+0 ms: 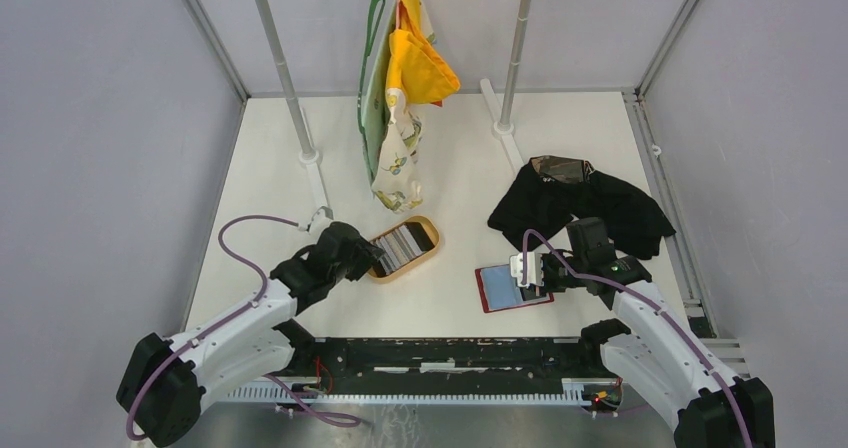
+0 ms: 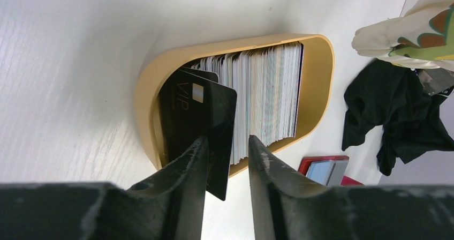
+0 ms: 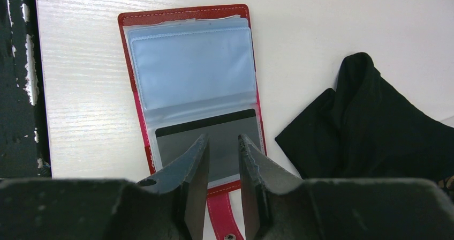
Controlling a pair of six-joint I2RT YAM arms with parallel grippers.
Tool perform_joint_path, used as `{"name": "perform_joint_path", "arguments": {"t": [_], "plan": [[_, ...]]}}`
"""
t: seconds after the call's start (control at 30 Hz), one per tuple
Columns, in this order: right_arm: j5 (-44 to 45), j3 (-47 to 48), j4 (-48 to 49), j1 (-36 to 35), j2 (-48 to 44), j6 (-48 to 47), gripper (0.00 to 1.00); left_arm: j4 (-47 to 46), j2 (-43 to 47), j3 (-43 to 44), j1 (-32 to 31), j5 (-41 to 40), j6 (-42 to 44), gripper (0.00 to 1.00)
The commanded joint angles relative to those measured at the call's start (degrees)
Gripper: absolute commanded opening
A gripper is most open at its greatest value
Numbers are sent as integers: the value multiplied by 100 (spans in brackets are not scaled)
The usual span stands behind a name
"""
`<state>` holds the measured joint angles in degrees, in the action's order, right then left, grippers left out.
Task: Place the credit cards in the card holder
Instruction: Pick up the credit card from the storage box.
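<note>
left gripper (image 2: pixel 227 143): half-open astride black card (image 2: pixel 193 111), at tray (image 2: pixel 321 84), frame centre | right gripper (image 3: pixel 222 141): narrow gap, empty, over open card holder (image 3: pixel 193 63), lower centre

Cards (image 2: pixel 265 98) upright in tray (image 2: pixel 321 90); red holder (image 3: pixel 193 84) open flat w/ grey card (image 3: pixel 174 146)

Tan tray (image 2: pixel 321 79), stack of credit cards (image 2: pixel 267 95) mostly white and pale grey, front black card (image 2: pixel 195 117) with pale lettering, red card holder (image 3: pixel 184 13) with pale blue clear sleeves, grey card (image 3: pixel 171 143) black-striped, black cloth (image 3: pixel 375 133), yellow cloth (image 1: pixel 420 63), cream floral cloth (image 1: pixel 398 168), white table (image 1: pixel 450 298)
</note>
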<state>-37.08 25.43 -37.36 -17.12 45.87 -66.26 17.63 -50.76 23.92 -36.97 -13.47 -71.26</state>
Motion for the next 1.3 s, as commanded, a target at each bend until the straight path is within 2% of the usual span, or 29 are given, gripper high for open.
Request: {"name": "perform_joint_path", "arguments": {"t": [0.0, 0.17, 0.27, 0.93, 1.27], "plan": [[-67, 120, 75, 21, -9, -33, 32, 105, 169, 23, 31, -196, 36, 35], [-62, 120, 77, 19, -7, -31, 32, 351, 351, 34, 25, -297, 107, 12], [-64, 120, 74, 18, -7, -31, 32, 466, 445, 17, 29, -356, 142, 6], [-98, 120, 62, 18, -1, -40, 32, 999, 1173, 12, 29, -367, 669, 2], [-124, 120, 56, 24, 29, -40, 32, 1447, 1241, 241, 34, -418, 1262, 2]]}}
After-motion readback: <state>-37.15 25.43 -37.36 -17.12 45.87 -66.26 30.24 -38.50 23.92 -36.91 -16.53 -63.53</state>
